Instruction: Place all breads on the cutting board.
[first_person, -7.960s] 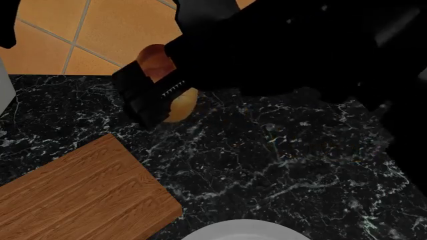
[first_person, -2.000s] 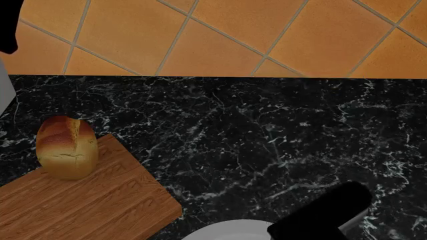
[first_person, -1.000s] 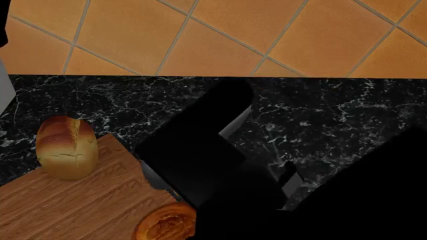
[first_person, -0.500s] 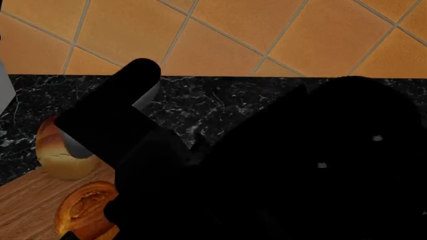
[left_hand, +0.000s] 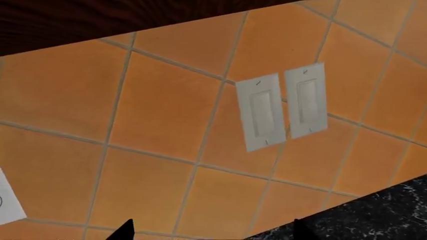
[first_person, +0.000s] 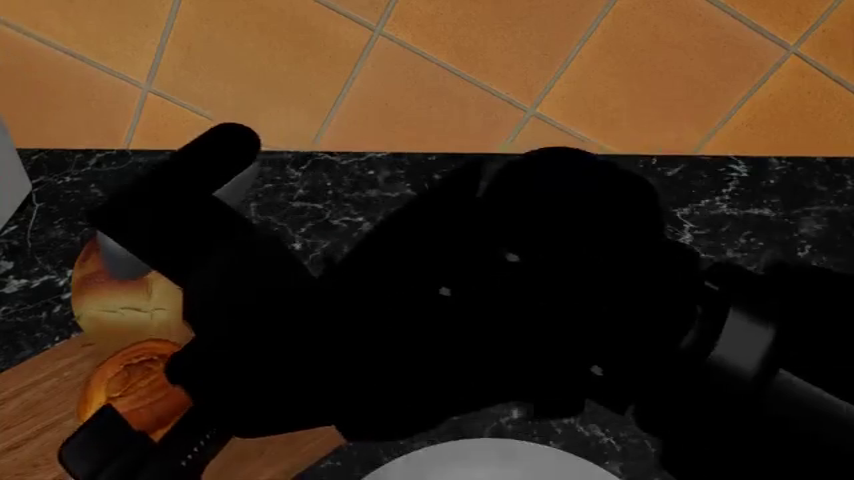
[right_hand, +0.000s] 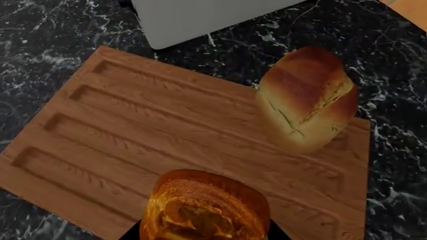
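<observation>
One bread loaf (right_hand: 307, 97) stands on the far corner of the cutting board (right_hand: 153, 125); it shows partly behind my arm in the head view (first_person: 114, 305). My right gripper (right_hand: 203, 233) is shut on a second, darker bread (right_hand: 203, 207) and holds it over the board's near part. In the head view this bread (first_person: 127, 385) sits just in front of the first loaf, over the board (first_person: 34, 425). My left gripper (left_hand: 213, 236) is open and empty, facing the orange tiled wall, with only its two fingertips (left_hand: 125, 231) showing.
My black right arm (first_person: 467, 310) covers most of the black marble counter (first_person: 747, 210). A white plate (first_person: 494, 462) lies at the near edge. A grey-white object (right_hand: 200, 15) stands just beyond the board. Two white switch plates (left_hand: 283, 110) are on the wall.
My right arm has swung left across the counter, carrying the second bread from the board's right edge to a spot over the board beside the first loaf.
</observation>
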